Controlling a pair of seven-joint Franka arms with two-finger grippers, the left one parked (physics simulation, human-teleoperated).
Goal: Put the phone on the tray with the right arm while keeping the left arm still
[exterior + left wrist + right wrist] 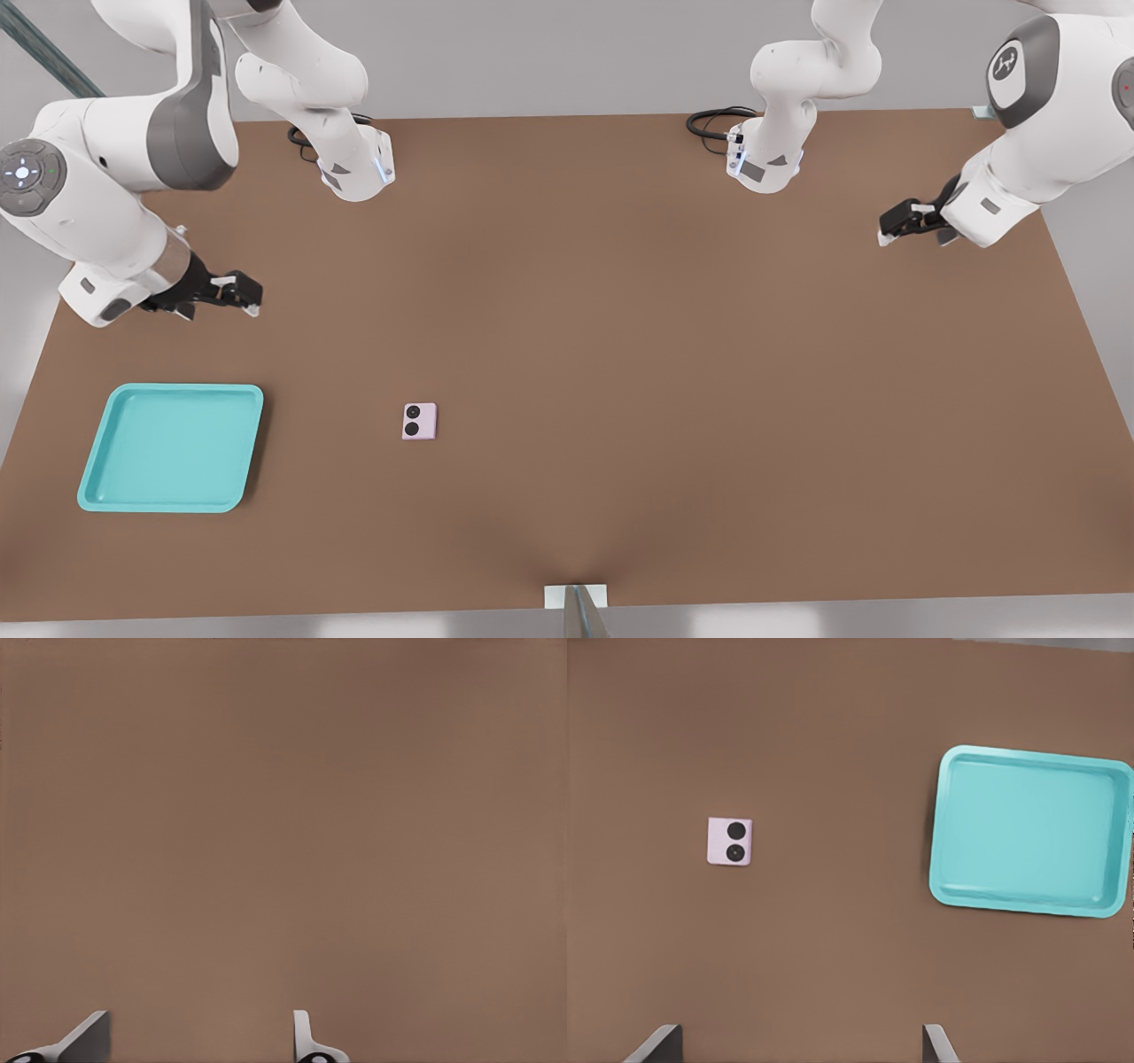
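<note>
We note the small pale pink squarish phone [419, 421] lies toward the front view's right of our black two-finger hand [251, 299] (fingers spread wide, empty), flat turquoise square tray [97, 483] opposite.

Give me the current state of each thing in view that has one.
phone: flat on the table, lenses up, untouched, not on the tray.
tray: flat on the table, empty.
right arm's tool: open, empty, raised above the table, apart from both phone and tray.
</note>
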